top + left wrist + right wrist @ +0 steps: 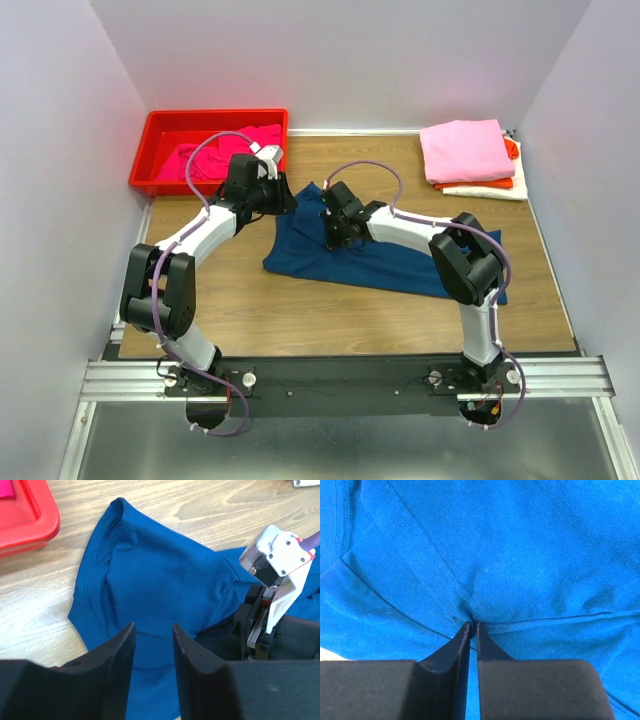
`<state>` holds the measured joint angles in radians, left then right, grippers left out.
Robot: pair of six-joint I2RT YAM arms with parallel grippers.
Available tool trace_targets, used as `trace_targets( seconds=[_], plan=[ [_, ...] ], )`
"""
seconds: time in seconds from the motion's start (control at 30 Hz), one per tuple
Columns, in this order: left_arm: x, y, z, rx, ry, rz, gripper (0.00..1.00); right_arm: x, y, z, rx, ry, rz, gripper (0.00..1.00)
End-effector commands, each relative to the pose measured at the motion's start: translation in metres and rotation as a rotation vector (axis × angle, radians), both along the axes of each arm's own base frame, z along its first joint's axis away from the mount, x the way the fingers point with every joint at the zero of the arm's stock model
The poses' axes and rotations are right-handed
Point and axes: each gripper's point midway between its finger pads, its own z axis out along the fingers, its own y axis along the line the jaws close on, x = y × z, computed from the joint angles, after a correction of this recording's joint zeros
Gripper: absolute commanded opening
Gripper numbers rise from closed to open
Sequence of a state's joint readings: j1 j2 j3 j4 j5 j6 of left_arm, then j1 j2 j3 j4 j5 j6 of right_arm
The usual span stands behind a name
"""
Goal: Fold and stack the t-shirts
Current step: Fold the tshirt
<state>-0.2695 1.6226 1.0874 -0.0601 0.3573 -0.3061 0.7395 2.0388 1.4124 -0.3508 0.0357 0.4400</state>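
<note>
A dark blue t-shirt [350, 255] lies crumpled in the middle of the wooden table. My right gripper [471, 625] is shut on a pinch of its cloth at a seam, and the fabric puckers at the fingertips [462, 635]. My left gripper [154, 627] hovers well above the same blue t-shirt [145, 575] near its sleeve, jaws apart with only cloth showing beneath the gap. Both grippers meet at the shirt's far left end in the top view, left gripper [284, 196] beside right gripper [328, 228]. Folded pink [465, 150], orange [508, 152] and cream [500, 190] t-shirts are stacked at the back right.
A red plastic bin [165, 135] at the back left holds magenta t-shirts [245, 142]; its corner [25, 520] shows close to the left gripper. The right arm's wrist [280, 575] stands right beside the left fingers. White walls enclose the table on three sides.
</note>
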Motion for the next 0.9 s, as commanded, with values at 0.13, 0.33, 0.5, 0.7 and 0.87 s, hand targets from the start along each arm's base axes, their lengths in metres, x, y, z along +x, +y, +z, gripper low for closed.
trace_targets(
  seconds=[0.13,0.33,0.5,0.7,0.87],
  plan=[
    [-0.009,0.005,-0.008,0.003,0.012,0.012,0.41,0.013,-0.007,0.034,-0.021,-0.073,-0.080,0.05],
    [-0.012,-0.003,-0.015,-0.039,0.053,0.017,0.40,0.032,-0.033,0.062,-0.062,-0.135,-0.149,0.02],
    [-0.011,-0.023,-0.024,-0.054,0.094,0.010,0.40,0.047,-0.071,0.071,-0.100,-0.143,-0.233,0.00],
    [-0.006,-0.045,-0.029,-0.051,0.119,0.000,0.38,0.060,-0.101,0.069,-0.128,-0.136,-0.290,0.00],
    [-0.004,-0.044,-0.051,-0.015,0.173,0.002,0.36,0.061,-0.106,0.057,-0.146,-0.111,-0.298,0.00]
  ],
)
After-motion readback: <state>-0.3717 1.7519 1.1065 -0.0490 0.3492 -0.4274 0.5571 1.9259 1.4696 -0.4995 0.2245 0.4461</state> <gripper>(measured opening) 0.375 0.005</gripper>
